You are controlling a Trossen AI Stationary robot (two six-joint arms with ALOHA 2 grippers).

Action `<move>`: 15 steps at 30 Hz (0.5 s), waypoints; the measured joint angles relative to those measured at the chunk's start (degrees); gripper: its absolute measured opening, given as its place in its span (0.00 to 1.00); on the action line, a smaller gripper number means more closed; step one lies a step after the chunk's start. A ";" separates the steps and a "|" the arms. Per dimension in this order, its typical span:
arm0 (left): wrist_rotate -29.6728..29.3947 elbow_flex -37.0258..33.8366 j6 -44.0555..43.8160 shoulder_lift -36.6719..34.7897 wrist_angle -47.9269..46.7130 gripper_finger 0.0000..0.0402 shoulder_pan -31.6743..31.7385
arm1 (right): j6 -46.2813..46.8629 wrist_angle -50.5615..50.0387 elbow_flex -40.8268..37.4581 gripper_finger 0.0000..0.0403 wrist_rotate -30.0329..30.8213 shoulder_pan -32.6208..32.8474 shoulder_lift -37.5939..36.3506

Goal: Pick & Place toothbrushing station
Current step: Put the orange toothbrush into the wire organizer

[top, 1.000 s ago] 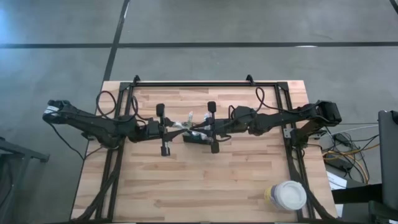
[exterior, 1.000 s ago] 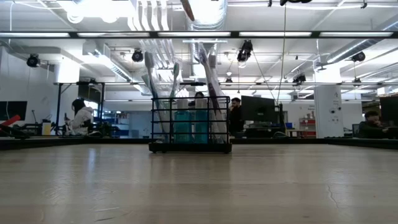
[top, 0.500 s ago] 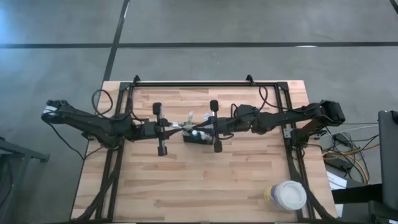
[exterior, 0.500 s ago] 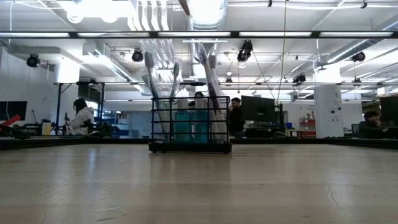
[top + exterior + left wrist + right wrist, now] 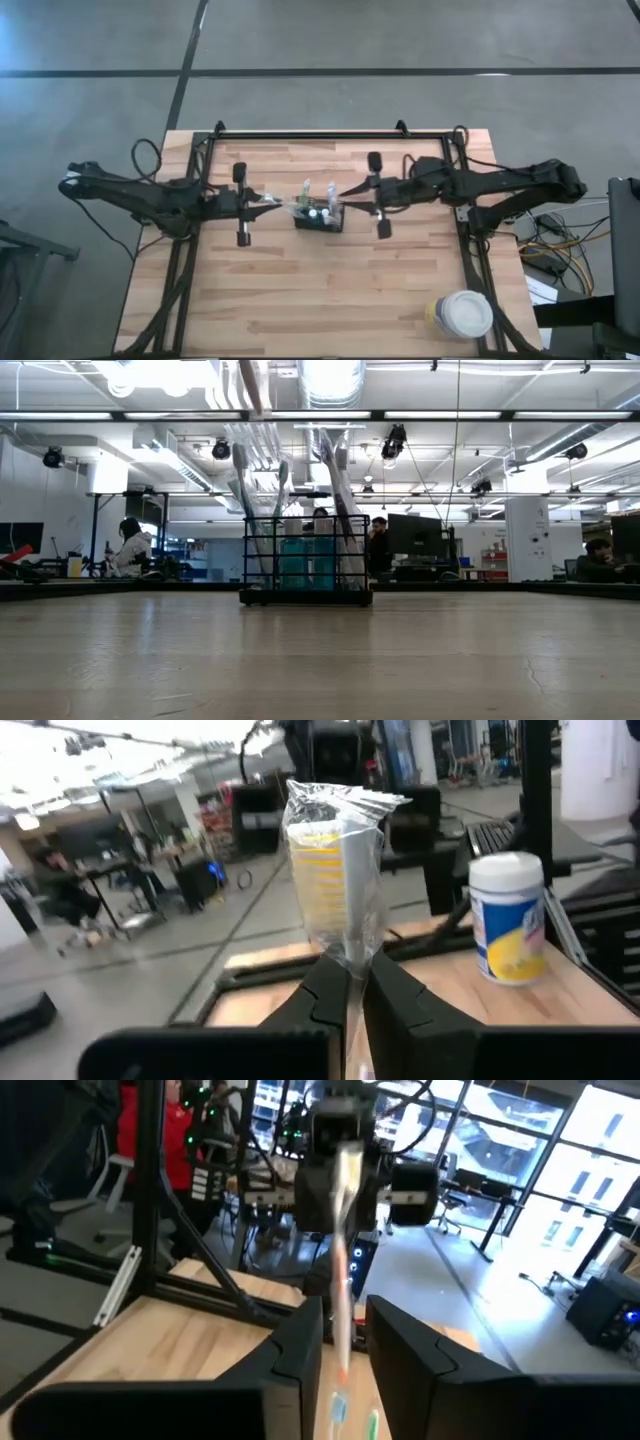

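The black mesh caddy stands on its base at the table's middle, with toothbrushes and a teal item upright inside; it also shows in the low view. My left gripper is just left of the caddy, shut on a clear plastic packet with a yellow-striped item inside. My right gripper is just right of the caddy and above the table, open and empty, its fingers apart. The right wrist view shows my left arm beyond, with its packet seen edge-on. My left gripper pinches the packet's near end between its two fingers. The fingers come about level from the table's left. The packet sticks out past the fingertips toward the caddy, lifted clear of the table.
A round white tub with a yellow and blue label stands near the table's near right corner; it also shows in the left wrist view. A black frame runs along the table's far edge and sides. People sit at desks in the room beyond.
My left gripper has gone toward the table's left edge, away from the caddy, carrying the packet. My right gripper has drawn back toward the table's right edge, away from the caddy. The caddy has stayed in place.
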 joint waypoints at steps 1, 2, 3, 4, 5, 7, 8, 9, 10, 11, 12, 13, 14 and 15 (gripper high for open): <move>0.22 -0.60 -0.75 0.00 -0.09 0.04 0.00 | 0.38 -0.17 -0.94 0.20 0.00 0.00 -1.24; 0.74 -1.30 -1.51 0.11 0.09 0.04 0.02 | 0.71 -0.07 -1.93 0.20 0.00 0.00 -2.41; 1.18 -2.11 -1.91 0.26 0.18 0.04 0.02 | 0.91 0.47 -2.99 0.20 0.00 0.00 -3.53; 1.47 -2.98 -2.20 0.70 0.31 0.04 -0.02 | 1.22 0.93 -4.28 0.20 0.10 0.00 -4.68; 1.48 -3.69 -2.48 1.26 0.57 0.04 -0.02 | 1.51 1.54 -5.76 0.19 0.45 0.00 -5.68; 1.55 -5.76 -3.04 2.36 2.12 0.04 -0.02 | 2.55 4.03 -8.51 0.17 1.71 0.00 -7.36; 1.54 -6.87 -3.19 3.25 4.06 0.04 -0.02 | 3.09 5.06 -9.99 0.16 2.13 0.00 -8.19; 1.56 -7.77 -3.20 4.15 6.21 0.04 -0.02 | 3.47 5.96 -11.42 0.15 2.89 -0.01 -8.96; 1.50 -8.60 -3.20 4.97 7.50 0.04 -0.02 | 3.80 7.13 -12.78 0.13 3.39 -0.04 -9.54; 0.99 -9.23 -3.16 5.92 8.28 0.04 -0.02 | 4.41 8.22 -14.11 0.12 4.03 -0.05 -10.05; 0.07 -9.59 -2.98 6.99 9.64 0.04 -0.02 | 4.99 8.68 -15.39 0.10 4.83 -0.17 -10.65; -1.09 -9.83 -2.70 7.91 10.80 0.04 -0.03 | 5.57 8.74 -16.48 0.08 5.73 -0.30 -11.07; -2.31 -10.01 -2.32 8.76 10.81 0.04 -0.04 | 6.03 8.98 -17.29 0.06 6.59 -0.47 -11.33; -3.50 -10.01 -2.19 9.67 10.93 0.04 -0.04 | 6.27 9.31 -18.13 0.04 7.22 -0.55 -11.71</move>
